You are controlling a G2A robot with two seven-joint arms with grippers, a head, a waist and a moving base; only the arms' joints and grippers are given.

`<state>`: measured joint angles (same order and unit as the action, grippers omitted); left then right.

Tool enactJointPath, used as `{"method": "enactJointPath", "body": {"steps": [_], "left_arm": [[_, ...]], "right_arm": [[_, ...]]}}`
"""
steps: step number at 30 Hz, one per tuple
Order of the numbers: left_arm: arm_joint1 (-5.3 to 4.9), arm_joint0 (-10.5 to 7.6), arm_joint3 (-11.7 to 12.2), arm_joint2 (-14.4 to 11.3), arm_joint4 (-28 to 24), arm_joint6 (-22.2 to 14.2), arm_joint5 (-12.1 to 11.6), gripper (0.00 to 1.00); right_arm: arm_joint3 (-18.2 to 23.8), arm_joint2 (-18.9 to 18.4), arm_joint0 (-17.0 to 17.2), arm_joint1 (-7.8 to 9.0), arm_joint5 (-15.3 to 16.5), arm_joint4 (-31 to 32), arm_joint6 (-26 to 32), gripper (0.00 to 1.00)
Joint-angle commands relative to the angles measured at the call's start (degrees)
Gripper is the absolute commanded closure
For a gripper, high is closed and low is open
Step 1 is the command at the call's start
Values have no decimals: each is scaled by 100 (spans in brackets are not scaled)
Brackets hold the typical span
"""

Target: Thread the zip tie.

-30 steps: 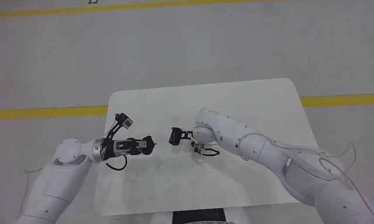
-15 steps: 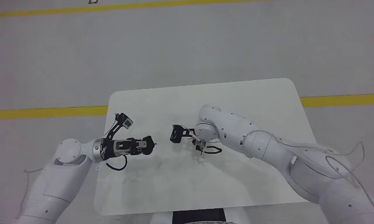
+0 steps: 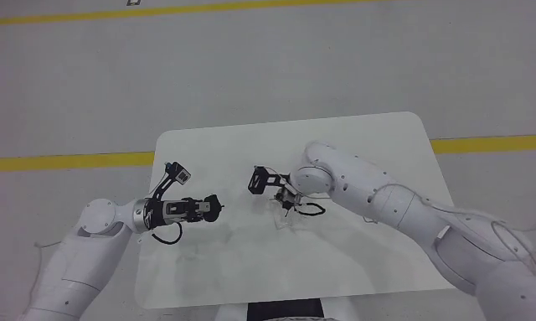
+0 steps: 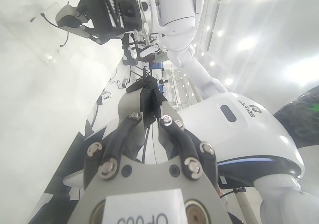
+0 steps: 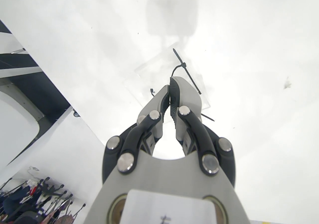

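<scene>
My right gripper (image 5: pixel 170 89) is clenched, fingertips pressed together on the black zip tie (image 5: pixel 183 64). The band leaves my fingertips, curves in a small loop to the tie's head, and a straight stretch of tie crosses at the head and slants away on both sides. A further thin black end sticks out past the side of one finger. The tie hangs over a clear sheet (image 5: pixel 149 68) that lies flat on the white counter (image 5: pixel 249 35); I cannot tell whether the tie touches the sheet.

My left gripper (image 4: pixel 149 96) is also drawn closed, its dark pads meeting at the tips. A thin black strand (image 4: pixel 147 135) runs down between its fingers; it may be another tie, but the view is too poor to be sure.

From above, my left gripper points level toward the right one, which points down at the counter, with a clear gap between them, the left one nearer the counter's left edge, the right one nearer the middle, above the clear sheet.
</scene>
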<state>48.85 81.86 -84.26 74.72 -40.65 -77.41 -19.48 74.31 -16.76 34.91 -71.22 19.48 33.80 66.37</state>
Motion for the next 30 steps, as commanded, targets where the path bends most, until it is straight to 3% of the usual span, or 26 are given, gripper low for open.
{"method": "enactJointPath", "body": {"steps": [1, 16, 25, 30], "left_arm": [[0, 0, 0, 0, 0, 0, 0, 100], [0, 0, 0, 0, 0, 0, 0, 100], [0, 0, 0, 0, 0, 0, 0, 100], [0, 0, 0, 0, 0, 0, 0, 100]], "right_arm": [[135, -94, 86, 124, 0, -20, -68, 100], [841, -777, 784, 824, 0, -161, -1422, 100], [1465, -1683, 1430, 1367, 0, -1180, -2088, 100], [1485, -1706, 1449, 1386, 0, -1207, -2082, 100]]}}
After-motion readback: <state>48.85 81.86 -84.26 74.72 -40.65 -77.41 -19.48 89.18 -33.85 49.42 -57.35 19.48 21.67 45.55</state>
